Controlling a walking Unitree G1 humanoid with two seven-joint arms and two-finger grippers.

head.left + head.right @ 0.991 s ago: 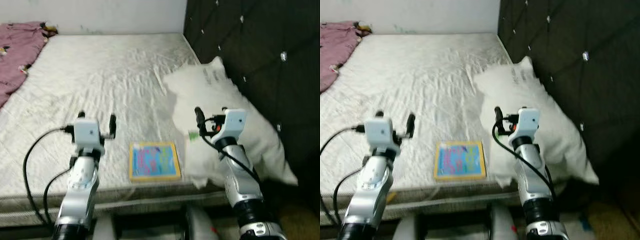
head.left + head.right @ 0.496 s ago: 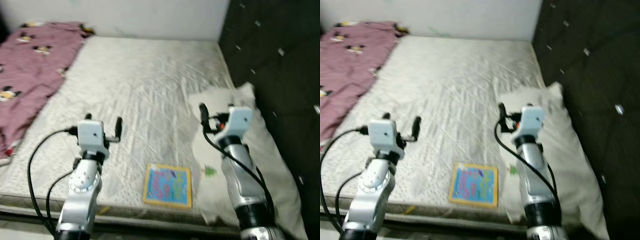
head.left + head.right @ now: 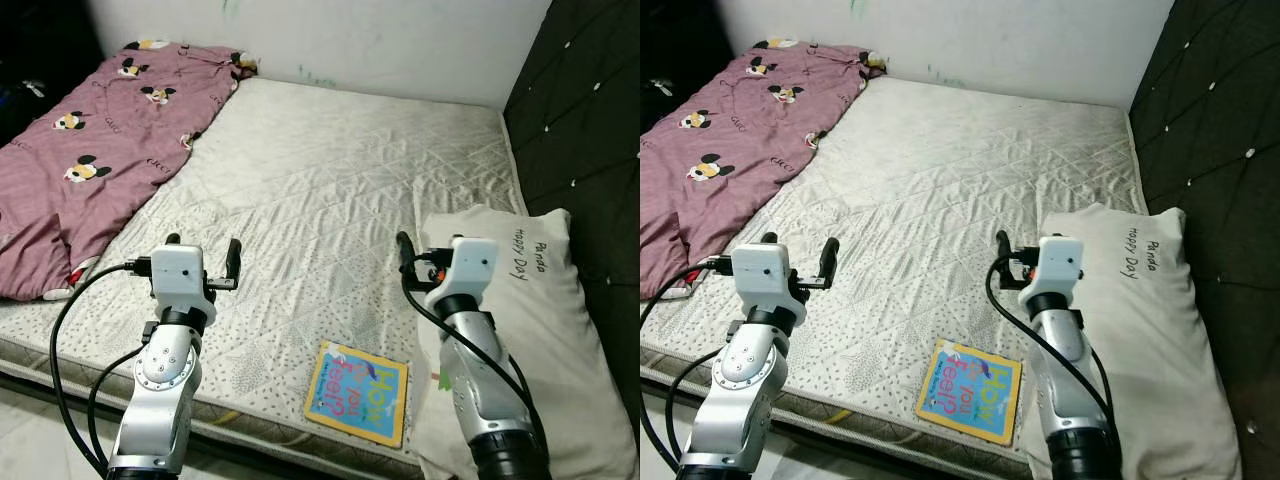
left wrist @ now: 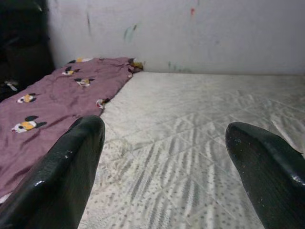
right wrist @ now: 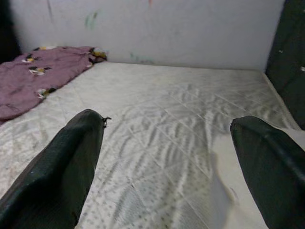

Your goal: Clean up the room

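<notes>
White quilted mattress [image 3: 330, 190] is stretching back to a pale wall [image 3: 380, 40], with a dark tufted headboard [image 3: 590, 130] rising on the right. On the left, a maroon blanket [image 3: 90, 150] with cartoon-mouse prints is lying crumpled across the mattress, reaching the far corner. Next, the left gripper [image 3: 200, 258] is hovering above the near part of the mattress, its 2 fingers spread wide and holding nothing. Between the 2 arms, near the front edge, a colourful book [image 3: 357, 391] is lying flat — yellow border, blue cover. The right gripper [image 3: 425, 252] is hanging above the mattress just beside the pillow, fingers likewise spread and empty. Farthest right, a white pillow [image 3: 540, 340] with printed words is lying along the headboard, touching the book's right edge.
</notes>
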